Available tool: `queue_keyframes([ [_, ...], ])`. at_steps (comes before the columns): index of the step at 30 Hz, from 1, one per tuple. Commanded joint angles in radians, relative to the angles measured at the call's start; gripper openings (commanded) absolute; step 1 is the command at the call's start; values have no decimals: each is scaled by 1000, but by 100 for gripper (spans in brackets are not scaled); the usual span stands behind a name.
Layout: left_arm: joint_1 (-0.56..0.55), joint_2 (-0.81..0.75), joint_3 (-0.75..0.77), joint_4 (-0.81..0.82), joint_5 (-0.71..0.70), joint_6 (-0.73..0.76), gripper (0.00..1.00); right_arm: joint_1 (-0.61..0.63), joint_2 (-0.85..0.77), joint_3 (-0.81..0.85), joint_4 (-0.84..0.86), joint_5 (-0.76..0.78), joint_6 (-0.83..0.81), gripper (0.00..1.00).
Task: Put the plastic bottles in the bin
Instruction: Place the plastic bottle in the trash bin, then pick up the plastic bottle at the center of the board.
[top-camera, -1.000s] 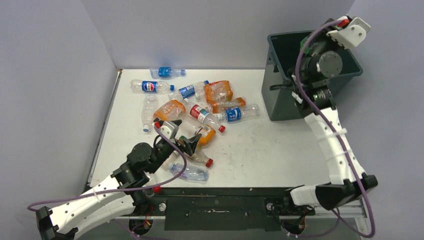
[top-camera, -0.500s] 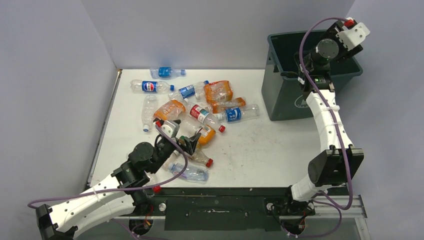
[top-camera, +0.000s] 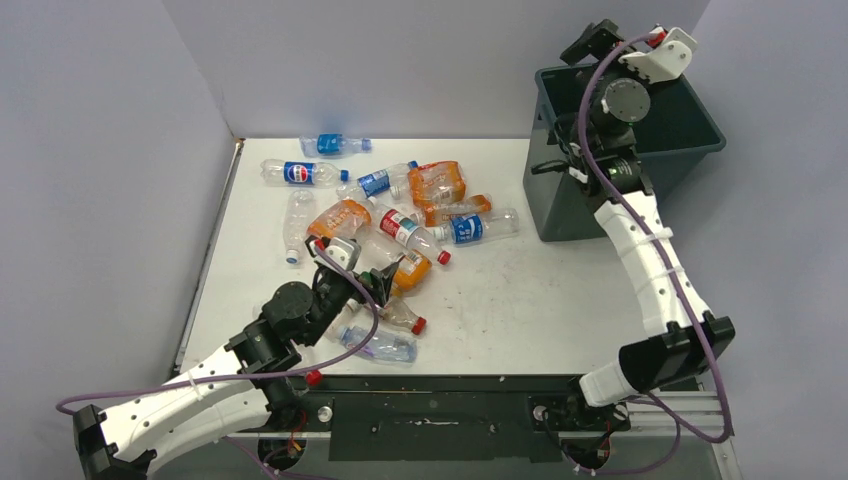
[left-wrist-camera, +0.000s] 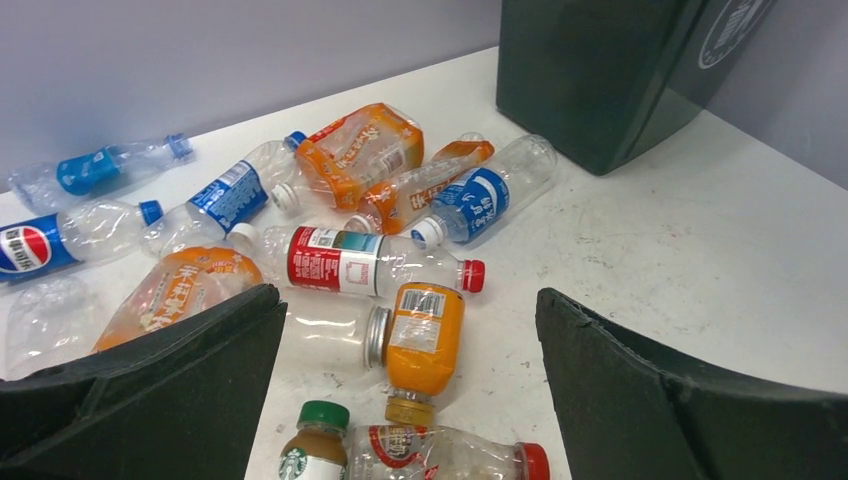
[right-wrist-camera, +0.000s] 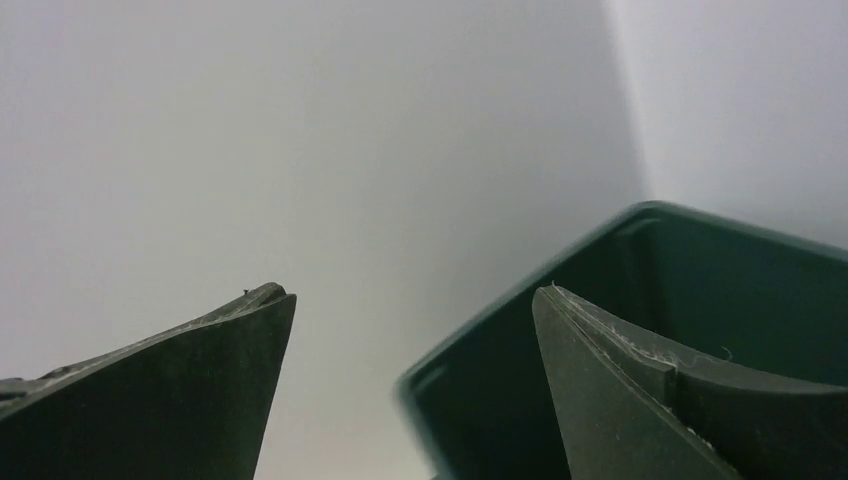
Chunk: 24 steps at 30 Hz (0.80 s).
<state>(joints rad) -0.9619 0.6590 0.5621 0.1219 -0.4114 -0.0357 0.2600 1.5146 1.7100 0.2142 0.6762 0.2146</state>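
White tabletop (top-camera: 520, 300), scuffed, walled at back and left.

Large dark grey-green tapered plastic bin (top-camera: 562, 205): upright at the far right corner of the table, white litter symbol on its front wall.

Right arm raised high over the bin. Right gripper (right-wrist-camera: 408, 292) above the bin's back-left rim, jaws spread wide, nothing between them.

1 heap of small plastic bottles (top-camera: 400, 225), left-centre of the table, its right end close to the bin, all lying down: clear ones with blue labels, crushed orange ones.

Left gripper (left-wrist-camera: 405, 295) high over the heap's near edge, jaws wide, empty. Below its gap lies a small orange bottle with a barcode label (left-wrist-camera: 424, 345); just beyond, a clear bottle with red label and red cap (left-wrist-camera: 350, 262).

1 clear blue-labelled bottle (top-camera: 333, 145) lies apart, by the back wall.
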Motion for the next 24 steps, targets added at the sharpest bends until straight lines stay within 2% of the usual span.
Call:
queue_keyframes([
  [1,-6,2,65,-14,-88,21,96,-1,-173,-66,-77,-425,256,93],
  [3,-7,7,66,-20,-112,26,96,18,-213,-188,-81,-607,363,93],
  [5,-8,18,66,-26,-122,31,96,92,-258,-333,-58,-702,396,93],
  [10,-8,98,111,-107,-141,30,96,279,-341,-668,-47,-626,447,94],
  [14,-6,193,163,-203,-145,11,96,307,-397,-926,75,-705,536,95],
  [20,20,302,248,-320,-91,-95,96,308,-422,-1112,52,-806,535,95],
  [24,43,337,330,-505,3,-189,96,311,-432,-1206,94,-912,518,95],
])
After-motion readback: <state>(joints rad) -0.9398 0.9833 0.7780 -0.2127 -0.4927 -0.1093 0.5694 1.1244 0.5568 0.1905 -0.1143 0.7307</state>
